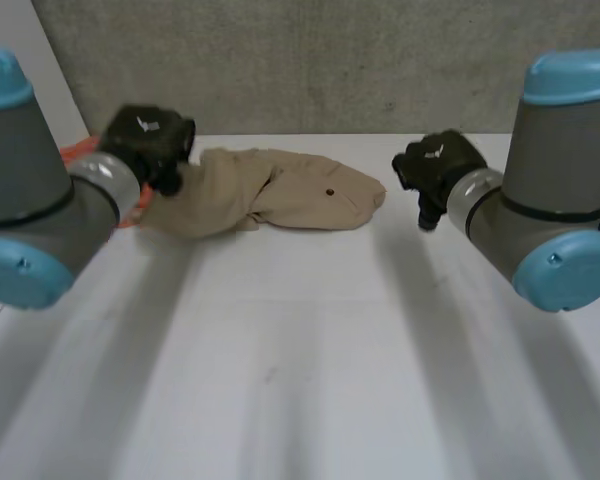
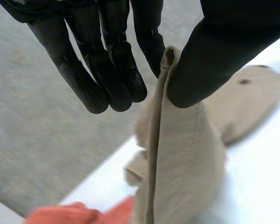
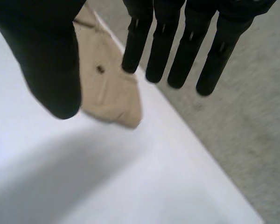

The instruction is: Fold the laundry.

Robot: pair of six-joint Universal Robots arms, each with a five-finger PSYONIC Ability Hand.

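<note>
The left robot hand (image 2: 116,70) pinches the beige garment's (image 1: 280,190) edge against its thumb; the right robot hand (image 3: 161,46) hangs unclenched, empty; cloth appears soft, limp; grasp hems or corners.

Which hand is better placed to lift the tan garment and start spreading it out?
Left. The left hand pinches an edge of the crumpled beige cloth garment between thumb and fingers. The right hand hangs open beside the garment's other end, touching nothing.
</note>
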